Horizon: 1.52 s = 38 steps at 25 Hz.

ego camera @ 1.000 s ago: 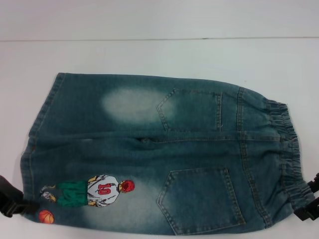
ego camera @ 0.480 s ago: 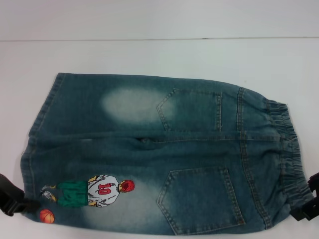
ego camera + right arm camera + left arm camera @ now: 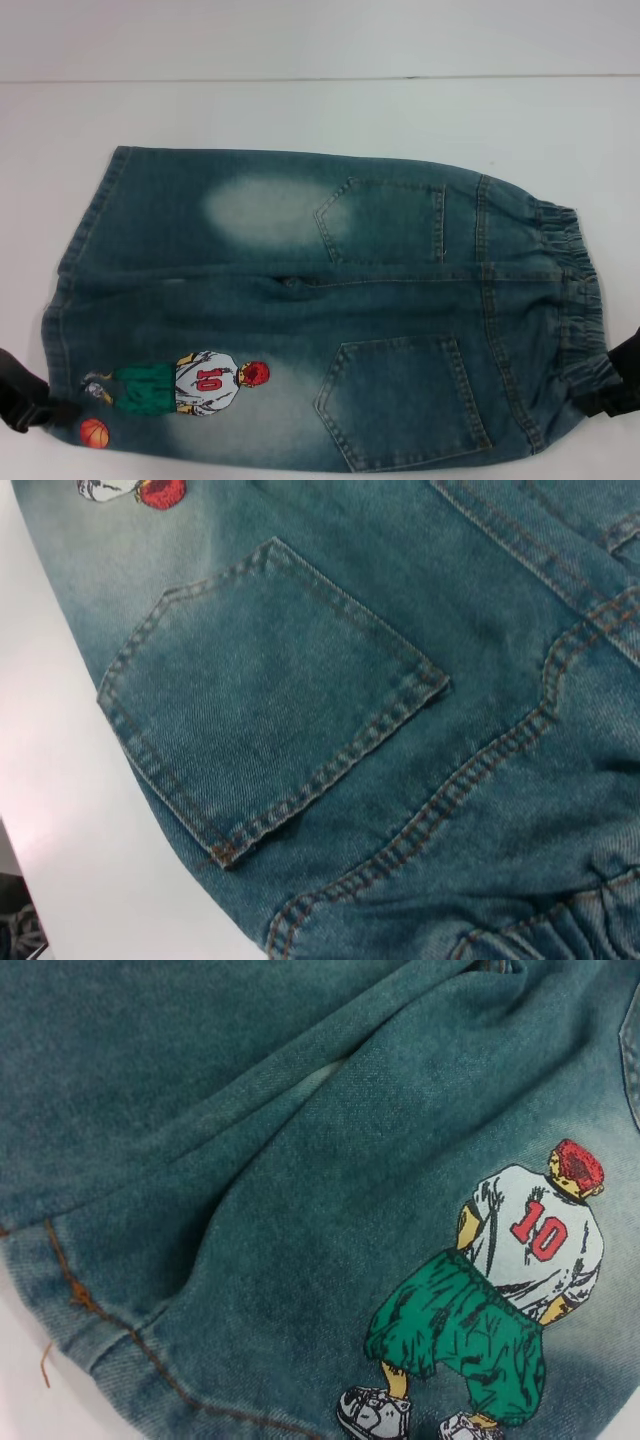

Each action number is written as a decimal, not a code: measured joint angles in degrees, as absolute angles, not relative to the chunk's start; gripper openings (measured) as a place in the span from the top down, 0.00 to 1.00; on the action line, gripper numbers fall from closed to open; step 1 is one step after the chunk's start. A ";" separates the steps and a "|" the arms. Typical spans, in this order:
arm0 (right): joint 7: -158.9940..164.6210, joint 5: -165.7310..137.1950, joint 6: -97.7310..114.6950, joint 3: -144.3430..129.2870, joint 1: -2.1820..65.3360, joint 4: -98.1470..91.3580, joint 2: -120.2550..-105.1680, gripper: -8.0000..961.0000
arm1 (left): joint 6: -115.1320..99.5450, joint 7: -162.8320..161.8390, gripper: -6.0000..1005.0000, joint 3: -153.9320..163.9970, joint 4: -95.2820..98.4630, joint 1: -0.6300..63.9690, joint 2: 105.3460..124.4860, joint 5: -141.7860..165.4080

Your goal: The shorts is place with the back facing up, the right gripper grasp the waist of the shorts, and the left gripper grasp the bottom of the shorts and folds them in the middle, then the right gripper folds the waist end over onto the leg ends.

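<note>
our right claw (image 3: 618, 385) has edged in from 4 o'clock and now touches the waist (image 3: 580, 300) of the shorts (image 3: 300, 300), which lie flat, back up, on the white table (image 3: 300, 110). our left claw (image 3: 25, 405) waits at 8 o'clock, touching the leg ends (image 3: 62, 330). our left claw's fingers are shut, but we cannot tell how the right claw's are set. we judge the right grasp imminent; the middle fold is not begun.

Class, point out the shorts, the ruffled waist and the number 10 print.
shorts (image 3: 300, 320): head view, middle of the denim.
waist (image 3: 580, 300): head view, gathered elastic band.
number 10 print (image 3: 540, 1230): left wrist view, red digits on the jersey.
</note>
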State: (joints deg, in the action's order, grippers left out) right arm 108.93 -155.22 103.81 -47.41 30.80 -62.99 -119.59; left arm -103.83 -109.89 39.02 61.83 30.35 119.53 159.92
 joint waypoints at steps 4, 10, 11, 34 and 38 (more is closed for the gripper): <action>107.68 -155.21 104.39 -47.84 30.47 -63.25 -119.61 0.65 | -103.93 -110.11 0.99 38.98 61.82 30.12 119.60 159.93; 106.37 -155.15 105.35 -47.97 29.85 -63.83 -119.74 0.85 | -104.49 -110.58 0.99 39.04 61.85 29.79 119.62 159.97; 105.82 -154.78 106.11 -47.98 29.51 -64.27 -119.79 0.88 | -104.75 -110.55 0.99 39.04 61.99 29.70 119.62 159.97; 92.17 -141.24 113.20 -33.38 22.74 -72.31 -119.40 0.94 | -109.20 -110.47 0.99 33.57 66.96 32.68 117.60 157.32; 90.18 -137.79 111.36 -30.11 22.62 -72.27 -119.53 0.94 | -105.12 -110.89 0.99 33.32 66.83 34.48 119.15 155.76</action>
